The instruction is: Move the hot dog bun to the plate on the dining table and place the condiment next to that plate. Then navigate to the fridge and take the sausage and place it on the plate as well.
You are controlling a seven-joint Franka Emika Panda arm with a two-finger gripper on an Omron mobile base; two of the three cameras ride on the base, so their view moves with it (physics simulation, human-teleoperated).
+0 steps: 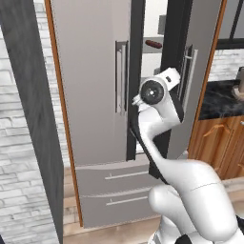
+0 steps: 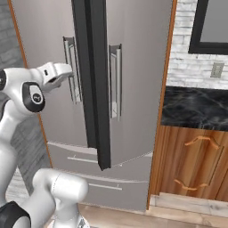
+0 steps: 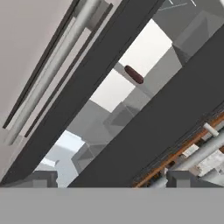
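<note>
One sausage (image 3: 134, 74) lies on a fridge (image 1: 90, 95) shelf: likely light, firm, slick; grip mid-length. Gripper (image 3: 111, 181) spread wide, empty.

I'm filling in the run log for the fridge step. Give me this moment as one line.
stage: at fridge | doors: ajar | sausage: on inner shelf, untouched | gripper: empty, facing door gap | next: likely widen door

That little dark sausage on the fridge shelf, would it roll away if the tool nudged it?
Probably. The sausage is a smooth cylinder with rounded ends lying on a flat shelf, so a sideways nudge would likely roll it. It looks short and thin, so probably light. Its glossy surface may be slippery between the fingertips.
</note>
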